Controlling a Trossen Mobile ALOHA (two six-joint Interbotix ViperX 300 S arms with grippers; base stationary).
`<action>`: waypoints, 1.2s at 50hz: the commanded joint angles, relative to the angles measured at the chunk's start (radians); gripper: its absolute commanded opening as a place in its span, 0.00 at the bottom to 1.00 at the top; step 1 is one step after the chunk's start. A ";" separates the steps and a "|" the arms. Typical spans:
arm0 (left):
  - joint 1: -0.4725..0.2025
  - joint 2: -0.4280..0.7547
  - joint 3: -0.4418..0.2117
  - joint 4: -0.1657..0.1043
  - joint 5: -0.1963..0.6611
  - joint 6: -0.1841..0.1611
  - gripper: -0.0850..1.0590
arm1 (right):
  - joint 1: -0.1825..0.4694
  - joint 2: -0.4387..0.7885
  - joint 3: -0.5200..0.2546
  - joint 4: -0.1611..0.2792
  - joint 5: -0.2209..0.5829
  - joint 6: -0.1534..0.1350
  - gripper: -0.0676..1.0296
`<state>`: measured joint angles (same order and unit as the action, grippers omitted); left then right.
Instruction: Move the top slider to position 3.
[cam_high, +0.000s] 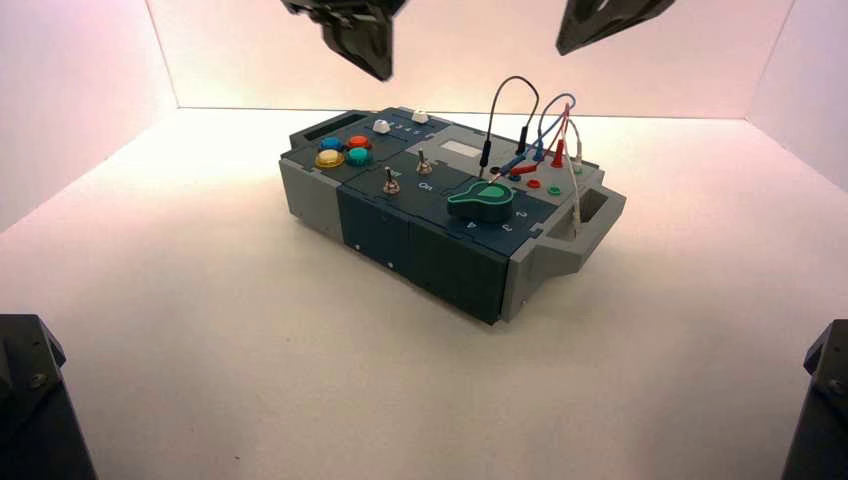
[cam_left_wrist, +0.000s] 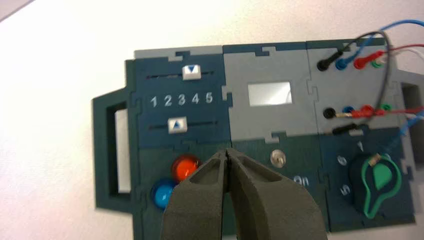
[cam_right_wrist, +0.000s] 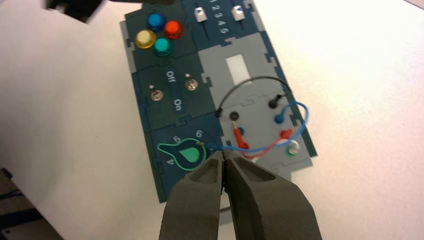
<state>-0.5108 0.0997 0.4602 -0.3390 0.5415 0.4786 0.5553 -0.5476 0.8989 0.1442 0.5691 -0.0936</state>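
Left jaws (cam_left_wrist: 226, 152) closed, empty, above box's slider end, toward table's far edge; not touching knob. Right jaws (cam_right_wrist: 224, 154) also closed, empty, waiting above box's dial end. Top slider (cam_left_wrist: 191, 73), white, on blue panel, nearest table's far edge, sits by 4. Box (cam_high: 425, 250) on table (cam_high: 230, 370). Looks like approach step, knob unmoved. Next: lower left jaws beside knob, nudge one place toward 3 (cam_left_wrist: 181, 99), stop short of 2.
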 joint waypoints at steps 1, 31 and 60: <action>-0.014 0.032 -0.067 -0.003 -0.006 0.008 0.05 | -0.008 -0.026 0.000 0.002 -0.008 0.003 0.04; -0.023 0.258 -0.296 0.000 0.057 0.012 0.05 | -0.063 -0.035 0.032 0.002 -0.058 0.011 0.04; -0.025 0.356 -0.391 0.011 0.074 0.017 0.05 | -0.075 -0.038 0.025 0.000 -0.061 0.008 0.04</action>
<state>-0.5292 0.4679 0.1012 -0.3298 0.6182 0.4909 0.4832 -0.5783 0.9480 0.1442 0.5154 -0.0874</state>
